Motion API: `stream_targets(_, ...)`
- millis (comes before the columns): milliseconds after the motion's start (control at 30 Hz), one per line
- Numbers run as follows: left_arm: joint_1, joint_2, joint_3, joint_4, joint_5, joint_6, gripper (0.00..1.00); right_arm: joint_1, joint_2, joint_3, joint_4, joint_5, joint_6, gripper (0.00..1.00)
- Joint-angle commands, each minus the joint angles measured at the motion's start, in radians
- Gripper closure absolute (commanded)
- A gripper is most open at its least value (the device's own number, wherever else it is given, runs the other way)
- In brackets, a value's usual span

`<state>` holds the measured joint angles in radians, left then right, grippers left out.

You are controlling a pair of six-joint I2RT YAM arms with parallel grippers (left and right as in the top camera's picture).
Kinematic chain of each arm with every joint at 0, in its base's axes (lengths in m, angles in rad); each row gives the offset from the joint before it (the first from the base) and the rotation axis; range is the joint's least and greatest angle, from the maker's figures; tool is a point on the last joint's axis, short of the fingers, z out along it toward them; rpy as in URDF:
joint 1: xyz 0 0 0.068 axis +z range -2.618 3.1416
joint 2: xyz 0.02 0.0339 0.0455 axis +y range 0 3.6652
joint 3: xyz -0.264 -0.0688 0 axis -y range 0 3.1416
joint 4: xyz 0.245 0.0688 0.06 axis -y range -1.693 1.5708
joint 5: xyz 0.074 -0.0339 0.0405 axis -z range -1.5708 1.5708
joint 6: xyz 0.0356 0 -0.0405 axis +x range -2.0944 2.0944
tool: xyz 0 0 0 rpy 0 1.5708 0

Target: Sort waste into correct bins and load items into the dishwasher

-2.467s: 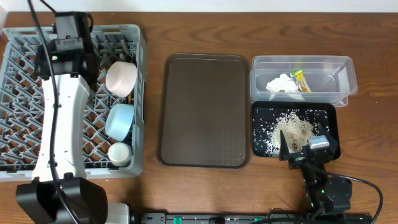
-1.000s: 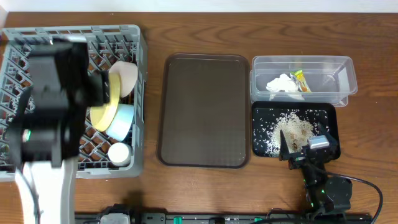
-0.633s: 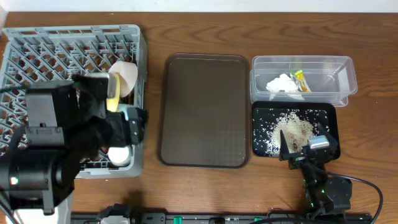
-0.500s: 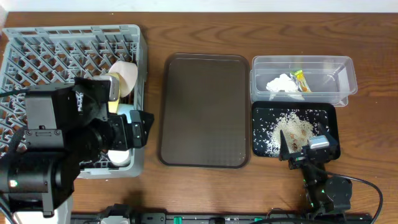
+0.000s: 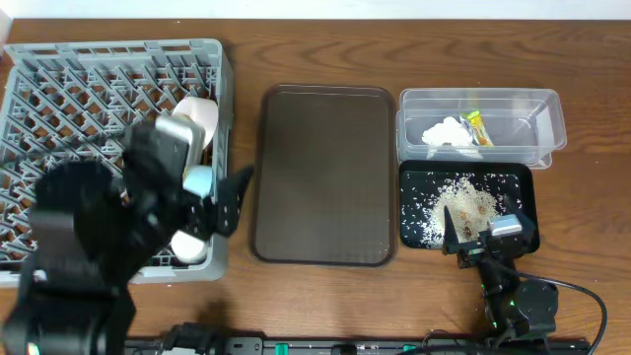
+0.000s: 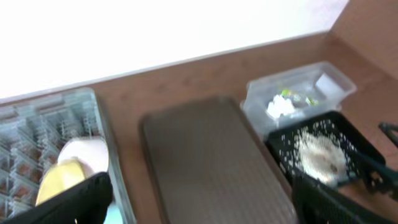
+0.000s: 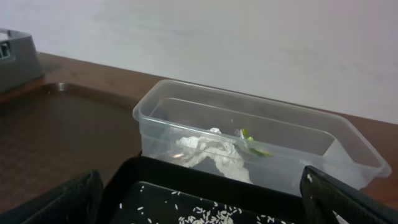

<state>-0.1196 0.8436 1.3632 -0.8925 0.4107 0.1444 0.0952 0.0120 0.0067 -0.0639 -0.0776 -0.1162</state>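
Note:
The grey dishwasher rack (image 5: 59, 89) fills the left side. In it I see a white bowl (image 5: 200, 118), a light blue bowl (image 5: 199, 179) and a small white cup (image 5: 187, 247). The left wrist view shows the yellow plate (image 6: 59, 182) standing on edge beside the white bowl (image 6: 84, 152). My left gripper (image 5: 219, 197) hovers high over the rack's right edge, open and empty. The clear tub (image 5: 532, 123) holds the tissue (image 5: 446, 135) and wrapper (image 5: 477, 128). Rice (image 5: 463, 202) lies in the black tray (image 5: 518, 182). My right gripper (image 5: 483, 242) stands open at that tray's front edge, empty.
A dark brown serving tray (image 5: 323, 176) lies between the rack and the two bins, with nothing on it. My left arm, large and blurred, hides the rack's front half from above. Bare wooden table (image 5: 592, 217) runs to the right of the bins.
My left arm has risen off the rack and swung toward its front right edge, leaving the yellow plate standing inside; its jaws have widened. The right arm has not moved.

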Motion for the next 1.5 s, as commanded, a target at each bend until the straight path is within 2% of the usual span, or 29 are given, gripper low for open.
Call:
stream_targets(0,-0.013,-0.106,-0.130,0.079,-0.011,0.038,0.08,-0.002,-0.006,-0.001,-0.004,-0.002,0.011,0.01)
stream_targets(300,-0.013,-0.396,-0.573,0.417,-0.011,0.000,0.07,-0.002,-0.006,-0.001,-0.004,-0.002,0.011,0.01)
stream_targets(600,-0.013,-0.609,-0.908,0.675,-0.026,-0.011,0.07,-0.002,-0.006,-0.001,-0.004,-0.002,0.011,0.01)
stream_targets(1000,-0.013,-0.840,-1.146,0.727,-0.110,-0.007,0.07,-0.002,-0.005,-0.001,-0.004,-0.002,0.011,0.01)
stream_targets(1467,-0.013,-0.842,-1.352,0.888,-0.136,-0.007,0.07,-0.002,-0.005,-0.001,-0.004,-0.002,0.011,0.01)
